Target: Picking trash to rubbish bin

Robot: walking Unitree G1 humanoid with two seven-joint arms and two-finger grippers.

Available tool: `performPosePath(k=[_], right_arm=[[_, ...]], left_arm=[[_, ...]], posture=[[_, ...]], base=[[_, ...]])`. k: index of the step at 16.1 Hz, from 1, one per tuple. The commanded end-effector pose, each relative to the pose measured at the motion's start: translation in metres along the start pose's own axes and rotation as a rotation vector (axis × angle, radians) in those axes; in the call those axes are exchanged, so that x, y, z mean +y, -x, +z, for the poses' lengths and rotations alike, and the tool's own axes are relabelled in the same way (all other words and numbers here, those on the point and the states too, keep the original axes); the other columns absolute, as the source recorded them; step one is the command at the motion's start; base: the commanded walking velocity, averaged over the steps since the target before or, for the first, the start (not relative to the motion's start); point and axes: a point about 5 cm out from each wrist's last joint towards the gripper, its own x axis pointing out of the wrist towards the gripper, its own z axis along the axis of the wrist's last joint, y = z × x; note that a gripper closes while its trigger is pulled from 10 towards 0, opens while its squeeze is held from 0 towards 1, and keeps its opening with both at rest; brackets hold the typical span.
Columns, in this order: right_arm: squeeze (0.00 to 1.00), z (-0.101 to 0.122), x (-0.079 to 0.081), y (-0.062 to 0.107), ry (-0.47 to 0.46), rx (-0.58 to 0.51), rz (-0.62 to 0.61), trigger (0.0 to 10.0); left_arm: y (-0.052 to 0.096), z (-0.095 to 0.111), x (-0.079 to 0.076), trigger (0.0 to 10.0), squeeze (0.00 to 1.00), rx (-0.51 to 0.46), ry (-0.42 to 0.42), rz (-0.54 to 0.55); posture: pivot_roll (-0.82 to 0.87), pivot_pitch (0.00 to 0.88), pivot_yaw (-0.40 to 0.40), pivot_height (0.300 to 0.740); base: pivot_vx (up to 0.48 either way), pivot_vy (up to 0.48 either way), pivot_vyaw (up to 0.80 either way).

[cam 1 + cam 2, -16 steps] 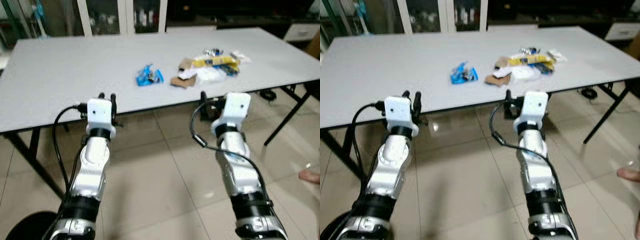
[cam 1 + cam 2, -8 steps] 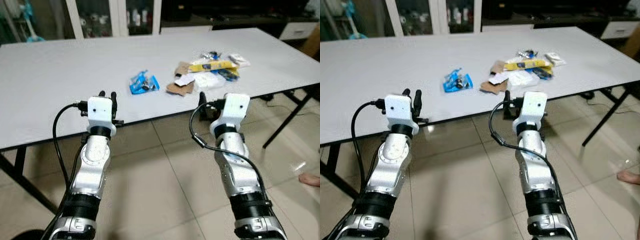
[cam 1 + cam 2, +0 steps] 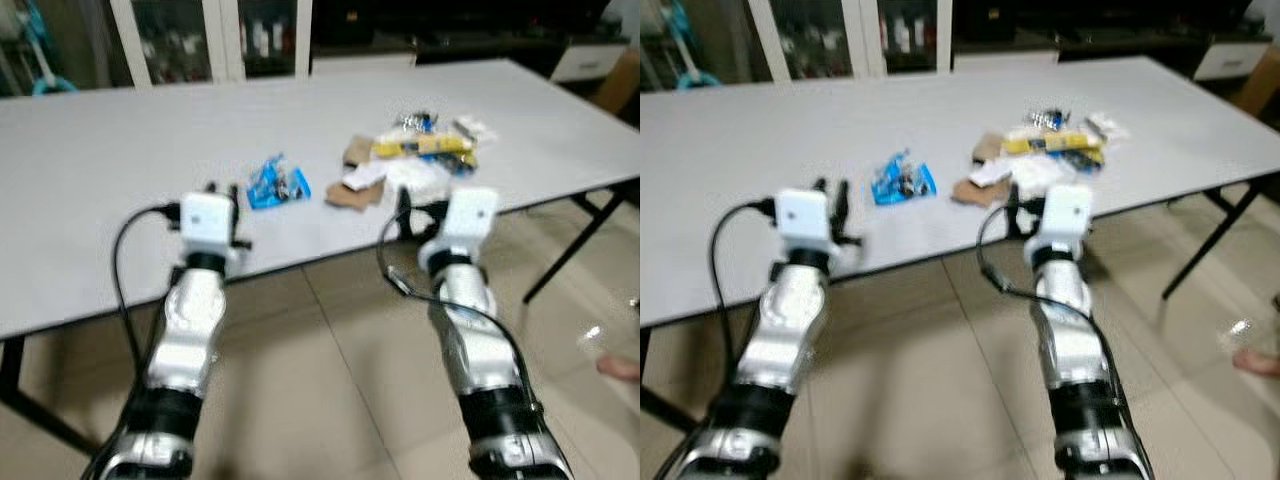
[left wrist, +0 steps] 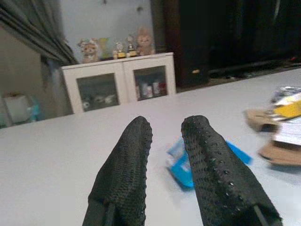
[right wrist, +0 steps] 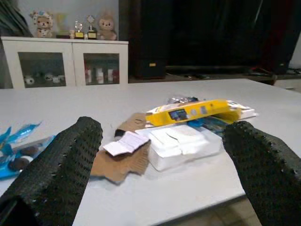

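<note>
Seen from the head: a long grey table (image 3: 120, 150) with trash on it, two silver arms raised at its near edge. Blue snack wrapper (image 3: 276, 183) lying alone on the table, just beyond the left gripper (image 3: 222, 189). Right of the wrapper, one loose pile: brown cardboard piece (image 3: 345, 194) nearest the wrapper, white packet (image 3: 420, 176) beside it, yellow box (image 3: 422, 146) behind that. Right gripper (image 3: 420, 212) at the table's near edge, just in front of the pile. Beyond the table, a white cabinet with glass doors (image 3: 215, 40). Right of the table, low on the tiled floor (image 3: 330, 360), part of a person's foot (image 3: 620, 367). Views blurred; small items in the pile not told apart.

Left wrist view adds detail: two black textured fingers (image 4: 129, 169), tips a narrow gap apart, holding nothing, with the wrapper on the table past them and the edge of the pile off to one side. On top of the cabinet, a row of small figurines (image 4: 115, 47).

Right wrist view: two fingers (image 5: 61, 165) spread wide, nothing between them, framing the pile on the table; a small white paper slip (image 5: 124, 142) resting on the cardboard, the packet touching it, the yellow box lying lengthwise behind.

Count: one wrapper, one pile, two grippers, no trash held.
</note>
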Motion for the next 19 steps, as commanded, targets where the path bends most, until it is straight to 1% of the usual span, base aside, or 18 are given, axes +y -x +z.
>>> performPosePath(k=[1,15,17,19], right_arm=[[0.0,0.0007,-0.0132,-0.0013,0.011,0.004,-0.037,10.0],[0.0,-0.0006,-0.0098,-0.0005,0.002,0.008,-0.029,10.0],[0.0,-0.001,-0.0095,-0.0003,0.001,0.01,-0.027,10.0],[0.0,-0.001,-0.0099,-0.0001,0.0,0.011,-0.027,10.0]], left_arm=[[-0.0004,0.0026,-0.0117,10.0,0.0,-0.004,0.018,-0.038],[-0.0003,0.004,-0.0124,10.0,0.0,-0.006,0.019,-0.049],[-0.0005,0.0054,-0.0128,10.0,0.0,-0.011,0.025,-0.049],[-0.0001,0.0061,-0.015,10.0,0.0,-0.012,0.021,-0.062]], posture=[[-0.01,0.037,-0.056,0.74],[-0.01,0.042,-0.054,0.74],[-0.01,0.042,-0.053,0.74],[-0.01,0.042,-0.054,0.74]], base=[[0.401,0.0,0.0],[0.393,0.0,0.0],[0.247,0.0,0.0],[0.0,0.0,0.0]])
